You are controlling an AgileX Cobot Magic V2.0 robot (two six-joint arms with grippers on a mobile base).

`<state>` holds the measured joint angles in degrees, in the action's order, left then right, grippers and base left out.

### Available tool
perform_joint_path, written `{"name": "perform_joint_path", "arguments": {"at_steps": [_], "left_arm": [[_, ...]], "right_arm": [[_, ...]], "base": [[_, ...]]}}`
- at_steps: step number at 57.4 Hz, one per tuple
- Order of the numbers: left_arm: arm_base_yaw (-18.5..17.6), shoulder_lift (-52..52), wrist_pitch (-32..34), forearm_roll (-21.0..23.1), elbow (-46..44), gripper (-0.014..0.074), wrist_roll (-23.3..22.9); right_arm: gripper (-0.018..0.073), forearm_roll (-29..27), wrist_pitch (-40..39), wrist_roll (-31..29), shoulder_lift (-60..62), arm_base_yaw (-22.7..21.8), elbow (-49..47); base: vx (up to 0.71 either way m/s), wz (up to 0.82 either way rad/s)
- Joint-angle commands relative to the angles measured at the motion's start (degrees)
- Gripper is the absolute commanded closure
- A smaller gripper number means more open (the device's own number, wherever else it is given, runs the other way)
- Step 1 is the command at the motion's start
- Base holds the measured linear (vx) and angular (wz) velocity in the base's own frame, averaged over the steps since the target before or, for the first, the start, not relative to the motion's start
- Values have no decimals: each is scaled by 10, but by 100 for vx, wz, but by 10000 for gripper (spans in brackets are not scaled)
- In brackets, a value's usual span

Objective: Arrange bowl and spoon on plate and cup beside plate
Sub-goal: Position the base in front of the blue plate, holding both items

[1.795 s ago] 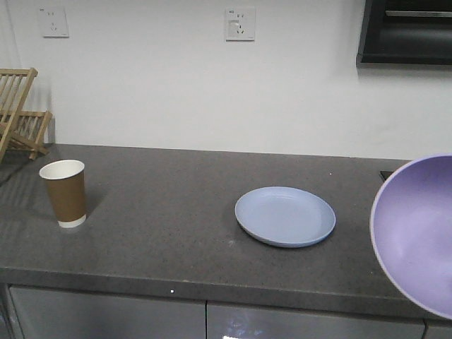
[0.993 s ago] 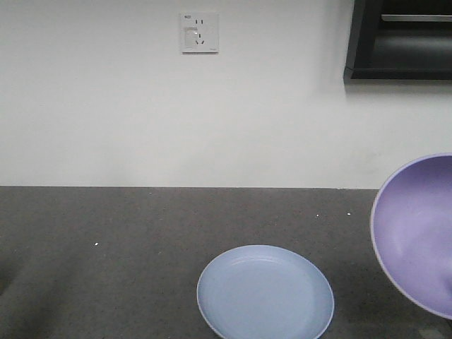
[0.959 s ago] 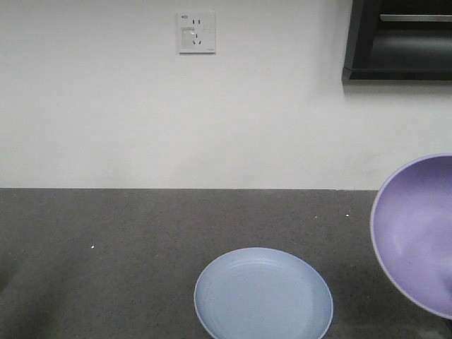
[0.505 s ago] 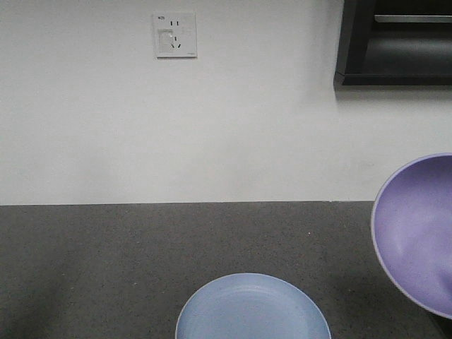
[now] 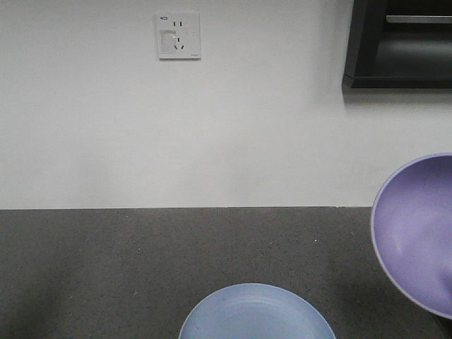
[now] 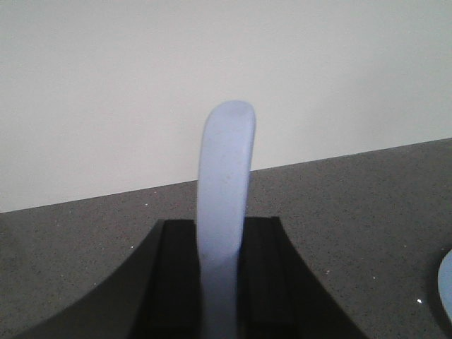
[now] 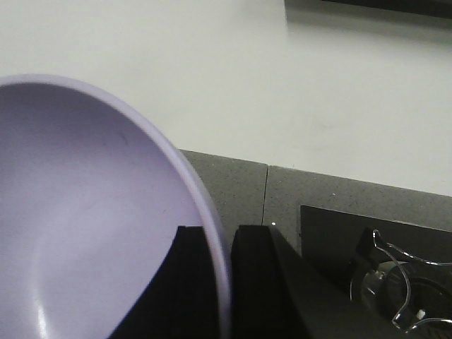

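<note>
While its rim is pinched between the black fingers [image 7: 251,268] of the right gripper [image 7: 222,233], the small round lavender-purple bowl [image 5: 417,233] hangs tilted at the right edge of the front view. Its smooth matte inside faces the camera and its far side is cut off by the frame. The jaws stand nearly closed, one finger inside the rim and one outside.

Below and to the left of the bowl, apart from it, the round pale blue plate [image 5: 256,314] lies flat on the dark grey speckled countertop [image 5: 106,268], with its near half out of frame at the bottom.

The left gripper [image 6: 222,226] is clamped narrowly on the short pale blue soup spoon [image 6: 224,176]. The spoon's thick curved handle rises upright from between the two black pads and arches at its tip; the scoop is out of frame below. A sliver of the plate's rim shows at the lower right of the left wrist view, well apart from the spoon.

Behind the countertop runs a plain white wall [image 5: 212,127] carrying a white power socket [image 5: 178,35]. A dark open cabinet [image 5: 402,42] hangs at the upper right. In the right wrist view, a dark panel [image 7: 332,233] lies in the countertop beyond the gripper, bearing a clear wire-like object [image 7: 395,282] too unclear to identify.
</note>
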<state>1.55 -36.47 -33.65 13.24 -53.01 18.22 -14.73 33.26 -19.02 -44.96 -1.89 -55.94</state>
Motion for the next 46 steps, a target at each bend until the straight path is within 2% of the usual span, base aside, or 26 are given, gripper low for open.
{"name": "perform_joint_path", "arguments": {"at_steps": [1,46], "left_arm": [[-3,-2,47,10,-14,602,0],[-3,-2,47,10,-14,602,0]], "right_arm": [[568,-6,-52,-2,3,-4,-18],[568,-6,-51,-2,3,-4,-18]], "base": [[0,0],[0,0]]}}
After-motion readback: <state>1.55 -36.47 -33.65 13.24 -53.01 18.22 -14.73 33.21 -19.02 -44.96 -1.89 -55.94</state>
